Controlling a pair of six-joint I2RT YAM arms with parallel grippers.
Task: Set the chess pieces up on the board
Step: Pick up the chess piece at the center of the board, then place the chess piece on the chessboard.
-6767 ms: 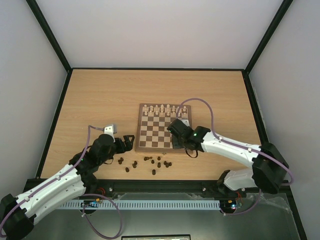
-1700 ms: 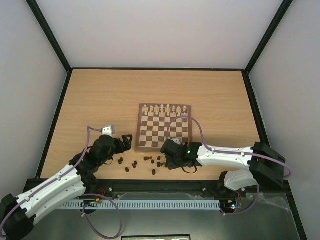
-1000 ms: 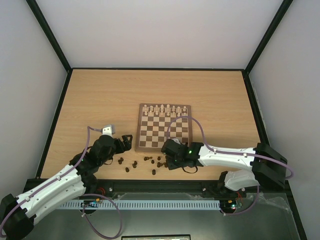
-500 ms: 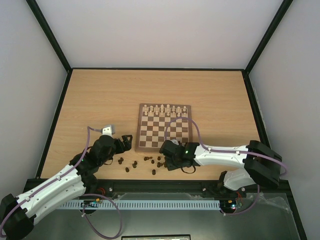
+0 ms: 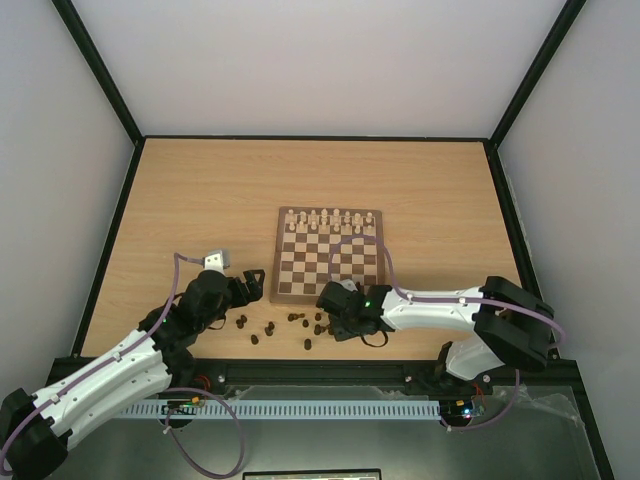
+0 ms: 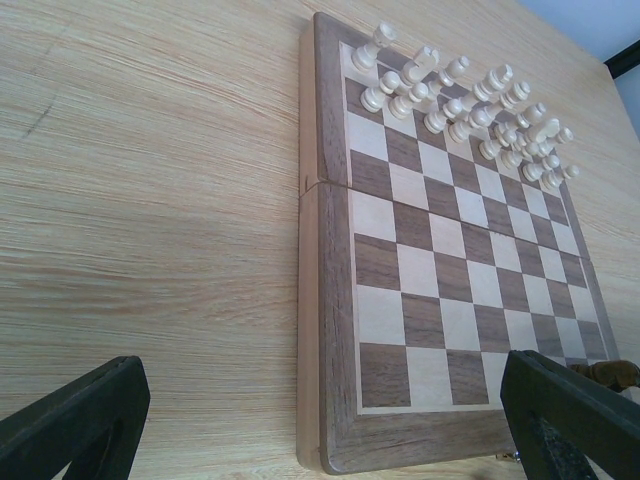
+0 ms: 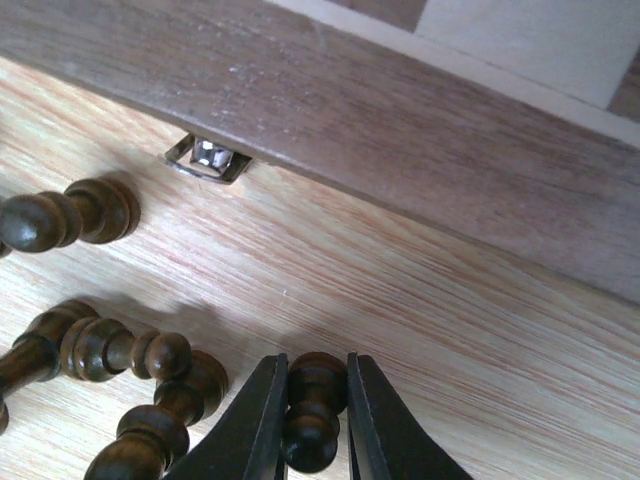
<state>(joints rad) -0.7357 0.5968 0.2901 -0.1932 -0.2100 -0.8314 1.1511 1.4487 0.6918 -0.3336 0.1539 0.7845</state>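
No legible text, nos. or brands on the board (image 6: 335,300) or elsewhere, tho top view's maybe too coarse.

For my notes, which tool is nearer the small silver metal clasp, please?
Right. The right tool grips a dark brown wooden piece near the clasp; the left tool is by the wooden chessboard's near-left corner.

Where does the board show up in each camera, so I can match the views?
Top external: the board lies mid-picture, whole.
Left wrist: the board fills the right half, running away from the camera.
Right wrist: only a brown band and parts of a few squares of the board show, across the top.
Shared landmark: its near border, with dark pieces lying on the table just off it.
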